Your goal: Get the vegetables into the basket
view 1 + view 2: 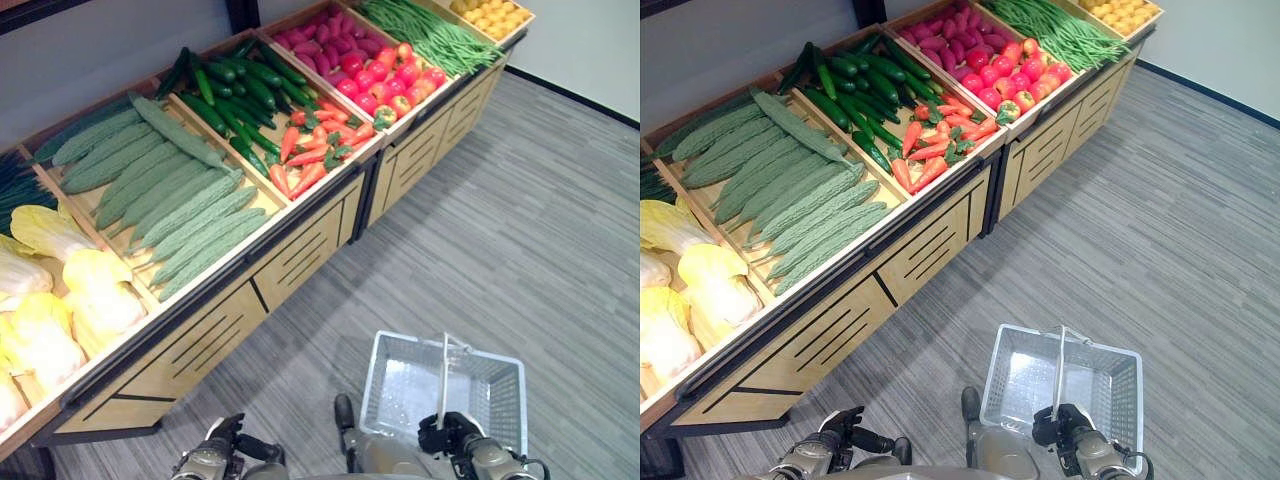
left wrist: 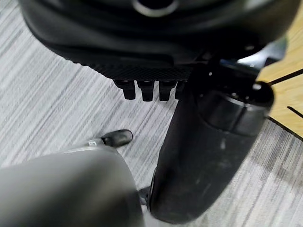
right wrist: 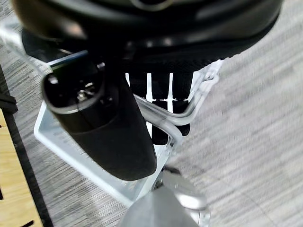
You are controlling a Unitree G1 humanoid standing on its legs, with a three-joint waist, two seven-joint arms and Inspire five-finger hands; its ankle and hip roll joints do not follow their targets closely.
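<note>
The basket [image 1: 400,385] is white plastic, rectangular and empty, with a thin plastic handle [image 1: 444,375] standing up over it. It hangs above the grey floor [image 1: 540,240] at 5 o'clock in the head views. The right hand [image 1: 450,435] holds the handle, its fingers [image 3: 161,118] curled around it. The left hand [image 1: 235,445] is at 7 o'clock, its fingers [image 2: 142,90] open and holding nothing. The vegetables lie on the wooden bench [image 1: 300,250]: bitter gourds [image 1: 170,200], cucumbers [image 1: 235,90], carrots [image 1: 310,150], cabbages [image 1: 60,300].
</note>
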